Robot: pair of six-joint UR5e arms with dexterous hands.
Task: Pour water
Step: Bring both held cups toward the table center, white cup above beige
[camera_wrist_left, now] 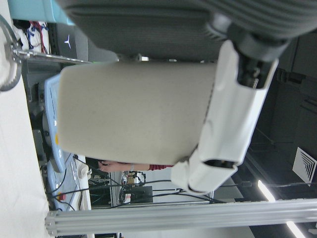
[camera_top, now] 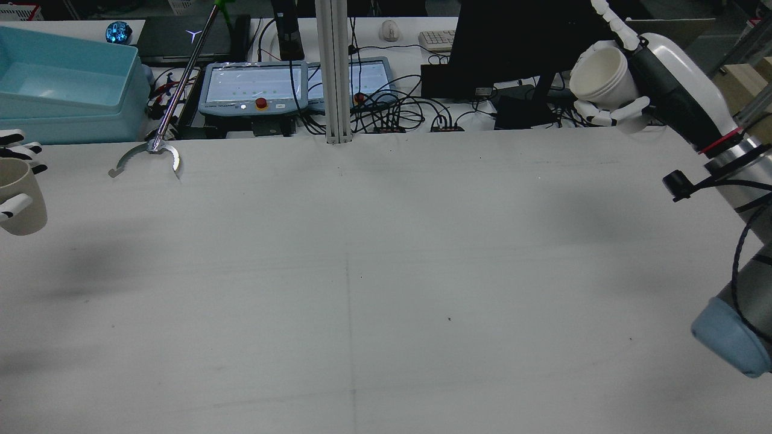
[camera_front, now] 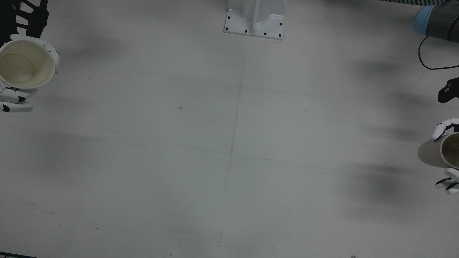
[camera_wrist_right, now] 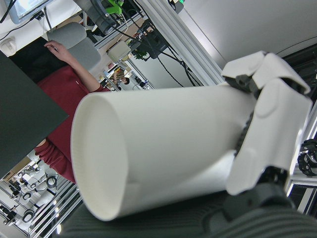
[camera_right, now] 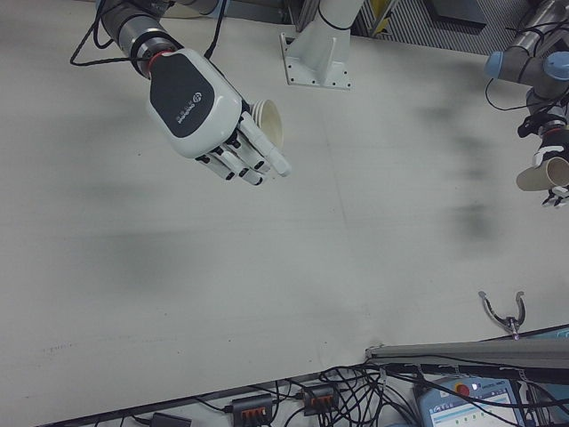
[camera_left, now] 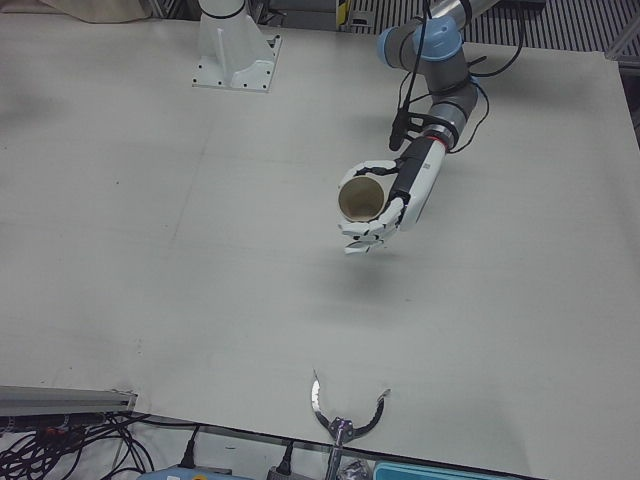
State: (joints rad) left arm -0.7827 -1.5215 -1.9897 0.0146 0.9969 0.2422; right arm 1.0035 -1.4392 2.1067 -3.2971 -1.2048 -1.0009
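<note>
Cups aloft at both ends of the table

Table (camera_front: 229,143), pale grey and bare across its middle, fills the front view, marked only by a faint seam and soft shadows. Beyond its far edge in the rear view lie a blue bin (camera_top: 66,90), a control pendant (camera_top: 253,90), tangled cables and a grabber tool (camera_top: 148,157).

At 3 o'clock in the front view the left robot hand (camera_front: 446,157) is cut by the frame edge; its fingers wrap a beige paper cup (camera_left: 362,197), held upright above the table with its mouth showing in the left-front view. Whether it holds water cannot be told.

At 9 o'clock the right robot hand (camera_right: 213,116) grips a white paper cup (camera_front: 25,64), raised well clear of the table. In the rear view this cup tilts, mouth toward 10 o'clock. Its inside looks dry, though dimly seen.
</note>
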